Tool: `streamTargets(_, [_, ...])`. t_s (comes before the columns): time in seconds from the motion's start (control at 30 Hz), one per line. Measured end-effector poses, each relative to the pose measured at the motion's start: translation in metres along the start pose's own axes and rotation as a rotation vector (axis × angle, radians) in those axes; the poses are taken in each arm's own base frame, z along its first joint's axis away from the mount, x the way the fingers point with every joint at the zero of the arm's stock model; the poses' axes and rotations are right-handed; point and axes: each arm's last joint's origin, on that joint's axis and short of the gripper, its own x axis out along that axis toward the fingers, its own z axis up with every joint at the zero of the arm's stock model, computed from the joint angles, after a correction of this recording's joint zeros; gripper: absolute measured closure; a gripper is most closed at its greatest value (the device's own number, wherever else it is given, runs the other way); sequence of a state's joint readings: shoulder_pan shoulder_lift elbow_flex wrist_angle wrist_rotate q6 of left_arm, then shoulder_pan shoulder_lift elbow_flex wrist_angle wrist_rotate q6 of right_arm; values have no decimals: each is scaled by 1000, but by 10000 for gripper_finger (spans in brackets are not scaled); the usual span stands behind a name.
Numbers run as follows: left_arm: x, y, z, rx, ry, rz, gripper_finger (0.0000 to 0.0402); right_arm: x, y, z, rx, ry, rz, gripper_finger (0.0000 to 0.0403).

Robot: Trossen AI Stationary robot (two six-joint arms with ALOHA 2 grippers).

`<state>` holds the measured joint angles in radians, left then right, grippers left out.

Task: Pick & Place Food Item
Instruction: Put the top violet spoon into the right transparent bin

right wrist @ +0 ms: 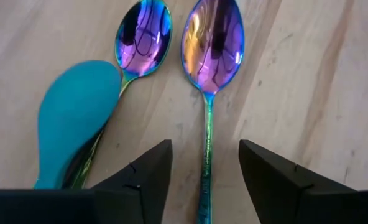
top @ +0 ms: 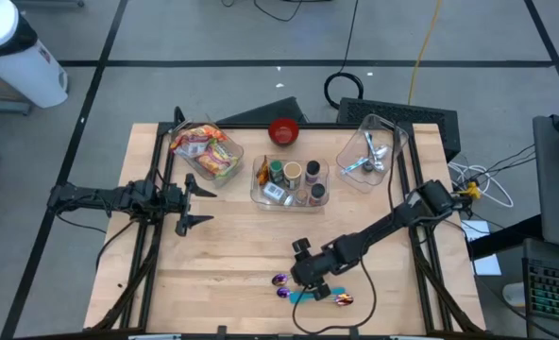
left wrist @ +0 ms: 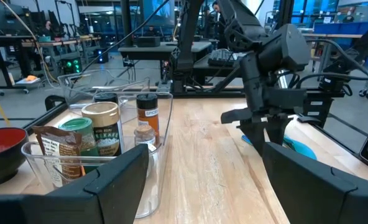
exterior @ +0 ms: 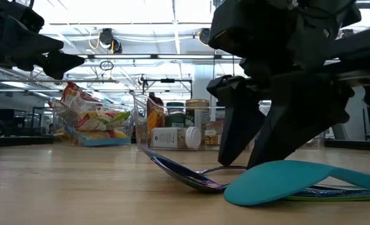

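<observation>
Your right gripper (right wrist: 201, 168) low over table's (top: 232, 255) near edge, arm reaching in from right side, pointed down; jaws part open, empty, straddling handle of iridescent spoon (right wrist: 211, 56). Second spoon (right wrist: 142, 34) and teal spatula (right wrist: 72, 118) just beside. Bare wood around. Your left gripper (top: 196, 203) waits mid-left, jaws wide, empty. Far side: snack bin (top: 207, 151), jar bin (top: 290, 181), red bowl (top: 283, 131)
</observation>
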<state>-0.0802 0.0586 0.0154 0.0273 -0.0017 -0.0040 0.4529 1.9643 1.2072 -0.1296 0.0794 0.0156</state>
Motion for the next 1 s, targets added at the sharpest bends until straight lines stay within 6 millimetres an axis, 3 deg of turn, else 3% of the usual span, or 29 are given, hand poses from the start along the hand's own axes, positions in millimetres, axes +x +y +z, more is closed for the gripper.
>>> streamTargets(0.17, [0, 0, 0, 0, 0, 0, 78, 3, -3, -7, 7, 56, -21, 252])
streamTargets(0.57, [0, 0, 0, 0, 0, 0, 78, 7, -13, -25, 43, 126, -40, 392])
streamTargets(0.83, [0, 0, 0, 0, 0, 0, 78, 9, -14, -29, 63, 140, -44, 399])
streamTargets(1.0, [0, 0, 0, 0, 0, 0, 78, -5, -15, -20, 68, 82, -46, 400])
